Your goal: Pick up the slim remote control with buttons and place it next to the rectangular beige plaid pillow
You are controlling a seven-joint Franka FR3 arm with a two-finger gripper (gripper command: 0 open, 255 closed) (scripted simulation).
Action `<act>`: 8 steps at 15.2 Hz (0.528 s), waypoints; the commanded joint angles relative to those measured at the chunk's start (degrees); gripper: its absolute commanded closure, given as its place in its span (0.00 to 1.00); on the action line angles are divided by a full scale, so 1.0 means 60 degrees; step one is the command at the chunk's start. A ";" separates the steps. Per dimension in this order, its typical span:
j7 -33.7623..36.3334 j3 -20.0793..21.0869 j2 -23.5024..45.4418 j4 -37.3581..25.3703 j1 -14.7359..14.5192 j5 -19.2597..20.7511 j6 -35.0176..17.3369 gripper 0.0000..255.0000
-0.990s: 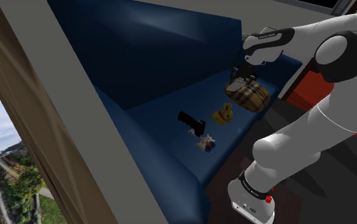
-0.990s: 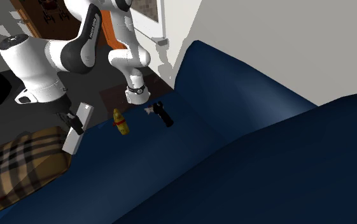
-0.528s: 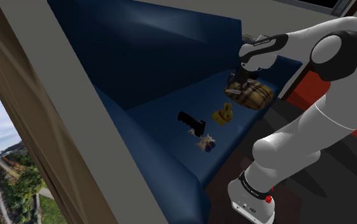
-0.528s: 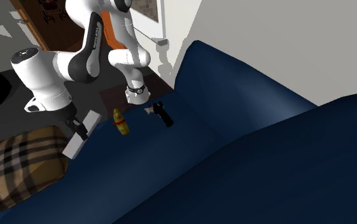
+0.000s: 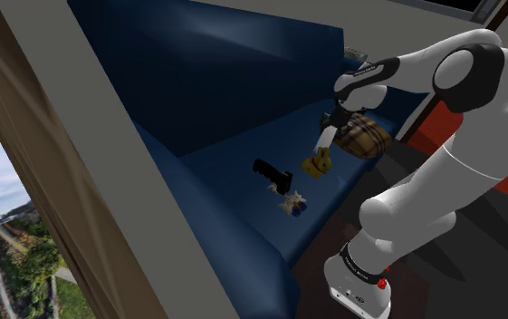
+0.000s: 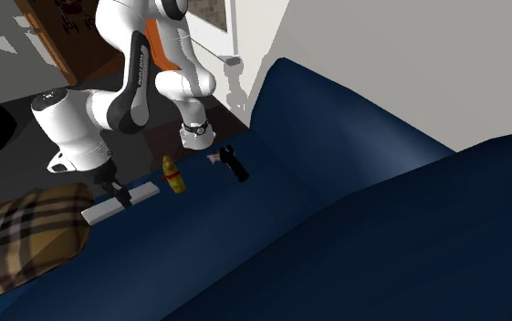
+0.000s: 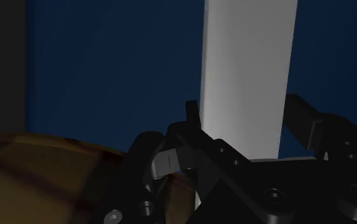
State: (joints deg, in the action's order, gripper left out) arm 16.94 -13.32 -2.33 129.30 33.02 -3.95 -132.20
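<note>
The slim remote (image 6: 108, 207) is a plain white slab, and my gripper (image 6: 120, 191) is shut on the middle of it. It hangs nearly flat just over the blue sofa seat (image 6: 245, 237), between the beige plaid pillow (image 6: 21, 239) and a yellow toy (image 6: 173, 176). In the shoulder view the remote (image 5: 323, 138) slants down from the gripper (image 5: 332, 120) beside the pillow (image 5: 362, 136). In the wrist view the black fingers (image 7: 193, 118) clasp the white remote (image 7: 247, 70) from both sides, with the pillow (image 7: 43, 172) close beside the hand.
A black object (image 5: 270, 170) and a small white and blue toy (image 5: 292, 204) lie on the seat past the yellow toy (image 5: 316, 163). The sofa's back (image 5: 206, 63) rises behind. The floor drops off at the seat's front edge.
The arm has come down and shifted off the pillow toward the yellow toy. The remote has turned sideways, staying almost flat, still held.
</note>
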 commanded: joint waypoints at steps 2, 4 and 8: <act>-0.0088 -0.0009 0.0194 0.0198 0.0001 -0.0090 -0.0393 1.00; -0.0150 -0.0010 0.0348 0.0304 -0.0002 -0.0161 -0.0646 1.00; -0.0193 -0.0009 0.0455 0.0370 -0.0002 -0.0213 -0.0814 1.00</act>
State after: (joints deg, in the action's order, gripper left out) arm 15.79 -13.38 0.40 131.38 33.02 -5.20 -136.90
